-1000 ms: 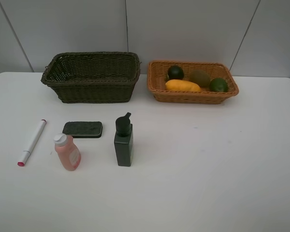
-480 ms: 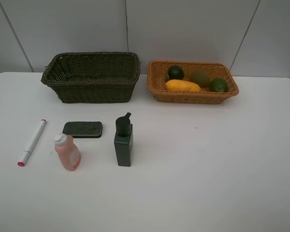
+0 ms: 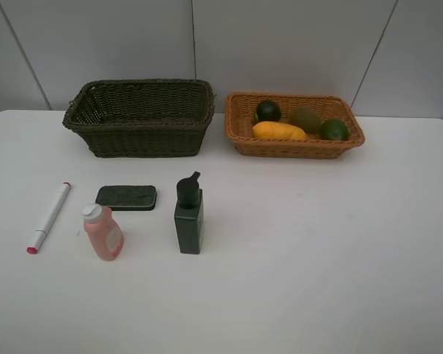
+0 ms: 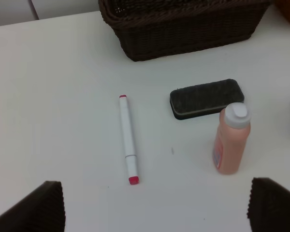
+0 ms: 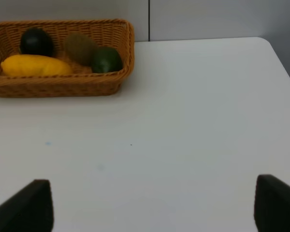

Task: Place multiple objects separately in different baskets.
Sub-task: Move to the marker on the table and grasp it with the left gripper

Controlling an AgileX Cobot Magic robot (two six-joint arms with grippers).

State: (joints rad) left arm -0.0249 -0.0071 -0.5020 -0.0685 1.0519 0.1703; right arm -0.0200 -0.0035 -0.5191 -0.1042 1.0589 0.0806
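Fruit (image 3: 279, 131) in orange basket (image 3: 295, 150). Next: marker (image 4: 127, 140), by bench's left edge, into dark basket (image 3: 144, 136), prob. empty. L pincer (image 4: 154, 208) and R pincer (image 5: 152, 208) apart, holding nothing.

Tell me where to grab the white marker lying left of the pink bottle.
Take the white marker at mid-barrel, straight down from above, jaws across its narrow width. It lies flat on the table, well apart from the pink bottle, so both sides look free; being round, it may roll.
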